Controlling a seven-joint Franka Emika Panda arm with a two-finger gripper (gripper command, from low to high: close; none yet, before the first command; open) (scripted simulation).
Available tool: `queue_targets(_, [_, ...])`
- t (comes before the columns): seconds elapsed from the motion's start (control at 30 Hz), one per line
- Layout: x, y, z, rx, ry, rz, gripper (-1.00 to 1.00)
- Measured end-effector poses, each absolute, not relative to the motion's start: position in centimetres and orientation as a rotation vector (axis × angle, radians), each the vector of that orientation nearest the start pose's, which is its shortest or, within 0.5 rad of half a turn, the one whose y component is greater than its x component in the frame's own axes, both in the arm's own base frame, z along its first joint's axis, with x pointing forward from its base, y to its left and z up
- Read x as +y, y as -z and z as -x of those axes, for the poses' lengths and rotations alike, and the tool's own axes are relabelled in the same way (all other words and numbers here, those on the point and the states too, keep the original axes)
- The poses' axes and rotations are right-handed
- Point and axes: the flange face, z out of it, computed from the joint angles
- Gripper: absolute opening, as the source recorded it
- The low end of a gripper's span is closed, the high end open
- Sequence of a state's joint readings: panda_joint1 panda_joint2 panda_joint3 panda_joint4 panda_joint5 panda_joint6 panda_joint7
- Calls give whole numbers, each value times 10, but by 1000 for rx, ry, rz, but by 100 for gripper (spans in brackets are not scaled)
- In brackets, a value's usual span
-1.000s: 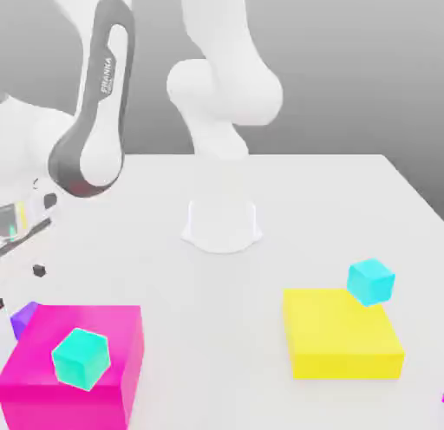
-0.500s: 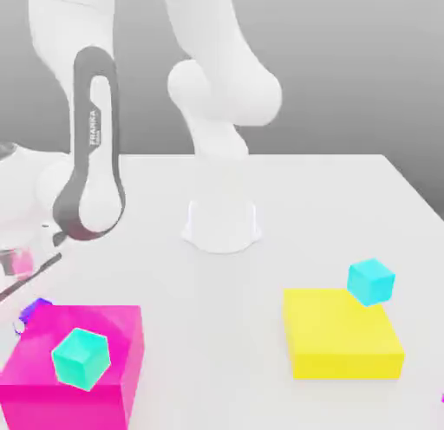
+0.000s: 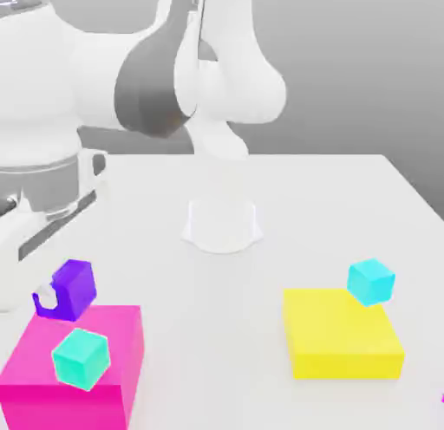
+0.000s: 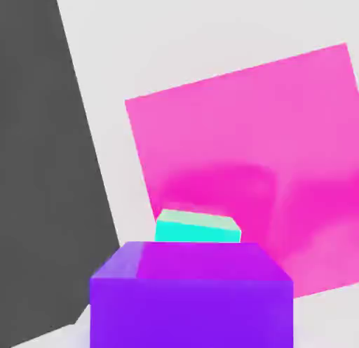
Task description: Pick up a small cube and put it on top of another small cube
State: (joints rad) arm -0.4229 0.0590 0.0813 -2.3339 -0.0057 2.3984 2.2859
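The small cube (image 3: 73, 287) is seen as a glossy violet-purple block, much smaller than the magenta block (image 3: 74, 368). It is held clear of the desk (image 3: 260, 281), slightly turned so that one corner faces the exterior view. In the exterior view it is placed at about twelve o'clock from the teal-green cube (image 3: 81, 358), just above the magenta block's far edge. In the hand view the small cube (image 4: 191, 294) is shown with the teal-green cube (image 4: 197, 227) just beyond it.
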Motion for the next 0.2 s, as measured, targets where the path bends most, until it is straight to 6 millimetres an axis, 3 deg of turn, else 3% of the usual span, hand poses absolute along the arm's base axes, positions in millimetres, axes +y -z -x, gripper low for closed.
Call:
queue_targets(0.07, [-174, -283, -480, 3039, 3, 788, -100])
queue_targets(0.1, [-174, -274, -480, 3039, 3, 788, 100])
queue_targets(0.2, [-174, -274, -480, 3039, 3, 788, 100])
